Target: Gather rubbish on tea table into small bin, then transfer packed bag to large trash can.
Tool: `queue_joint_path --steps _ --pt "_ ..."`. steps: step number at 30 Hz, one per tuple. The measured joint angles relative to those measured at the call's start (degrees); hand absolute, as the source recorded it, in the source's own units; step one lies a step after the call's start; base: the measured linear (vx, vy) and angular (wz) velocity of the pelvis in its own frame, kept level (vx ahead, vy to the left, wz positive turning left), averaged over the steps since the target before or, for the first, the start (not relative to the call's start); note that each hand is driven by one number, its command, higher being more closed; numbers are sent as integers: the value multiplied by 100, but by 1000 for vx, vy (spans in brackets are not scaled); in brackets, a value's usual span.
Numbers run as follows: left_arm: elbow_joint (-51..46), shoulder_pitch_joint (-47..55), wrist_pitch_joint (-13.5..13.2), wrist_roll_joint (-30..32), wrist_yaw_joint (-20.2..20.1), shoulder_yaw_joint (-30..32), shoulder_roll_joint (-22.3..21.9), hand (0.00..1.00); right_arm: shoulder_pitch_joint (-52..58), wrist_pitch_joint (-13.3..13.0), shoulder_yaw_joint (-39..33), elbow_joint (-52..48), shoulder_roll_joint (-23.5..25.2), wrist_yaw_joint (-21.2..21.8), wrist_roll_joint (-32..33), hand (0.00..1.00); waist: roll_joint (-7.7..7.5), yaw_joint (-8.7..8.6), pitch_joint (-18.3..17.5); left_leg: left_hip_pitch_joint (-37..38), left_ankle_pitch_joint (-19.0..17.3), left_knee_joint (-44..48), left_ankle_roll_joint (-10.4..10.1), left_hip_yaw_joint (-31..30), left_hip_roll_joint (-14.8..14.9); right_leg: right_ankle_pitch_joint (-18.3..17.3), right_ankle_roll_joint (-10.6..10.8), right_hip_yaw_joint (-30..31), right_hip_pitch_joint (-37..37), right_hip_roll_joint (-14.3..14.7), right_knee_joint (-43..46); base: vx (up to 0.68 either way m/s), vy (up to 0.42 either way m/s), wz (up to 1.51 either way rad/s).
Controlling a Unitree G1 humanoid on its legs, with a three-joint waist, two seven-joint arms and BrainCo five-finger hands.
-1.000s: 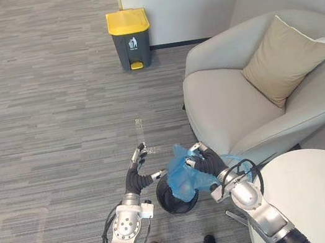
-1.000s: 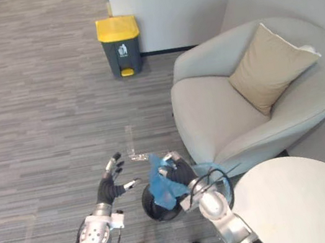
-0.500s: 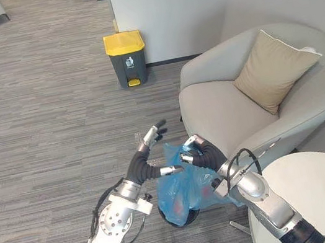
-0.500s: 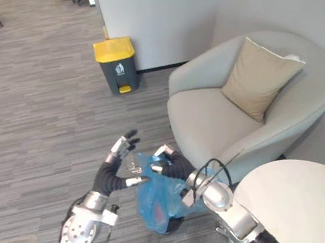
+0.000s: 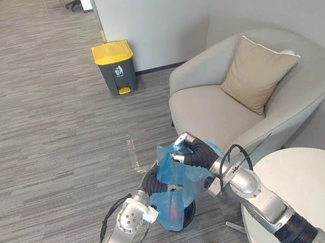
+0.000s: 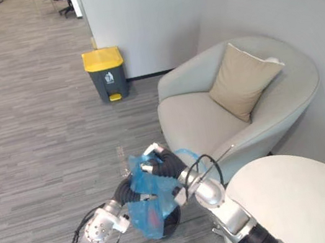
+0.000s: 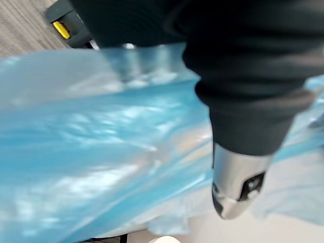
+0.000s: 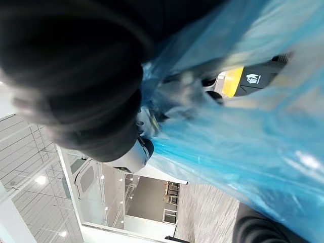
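The blue bag (image 5: 174,188) is gripped at its gathered top by the right hand (image 5: 193,152) and hung below it over the small bin (image 5: 189,210) — the left hand (image 5: 155,183) is set against the bag, its grip not to be told.

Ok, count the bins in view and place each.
2: the yellow-lidded trash can by the far wall, and the small black bin on the floor, mostly hidden behind the blue bag.
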Motion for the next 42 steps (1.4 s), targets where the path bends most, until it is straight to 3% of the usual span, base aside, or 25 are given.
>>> queue_joint_path --steps 11,19,20,27,36,42 --pt "154 -278 31 52 16 28 -227 0 -344 -1 293 -357 551 232 854 100 -69 -87 -143 4 8 -19 7 51 -6 -1 2 50 -56 4 65 0 1 -2" --pt "309 -129 229 859 404 -79 -1070 0 -378 63 781 -329 796 145 931 100 -69 -77 -165 5 50 -23 17 81 -5 -29 11 121 -152 4 216 -7 1 -3" --pt "334 -130 234 1067 545 -111 -1137 100 -378 63 787 -329 819 77 978 100 -77 -76 -172 4 59 -24 16 88 -5 -58 15 133 -202 5 225 -43 -5 -3" --pt "1269 -380 256 1303 1133 -213 -1241 100 -376 128 1005 -212 762 -58 1351 100 -135 -104 -221 -10 78 -24 -11 77 71 -42 8 145 -202 5 191 -6 -1 0" --pt "1571 -523 269 1060 1158 -318 -1260 100 -377 130 999 -199 761 -128 1564 100 -151 -133 -232 -26 68 -23 -29 160 87 101 -45 239 -189 34 19 14 -4 -6" --pt "1547 -497 276 825 1144 -212 -1276 100 -344 109 887 -199 761 -95 1309 100 -151 -159 -230 -34 66 -22 -30 168 97 114 -47 263 -181 48 -6 15 -2 -2"
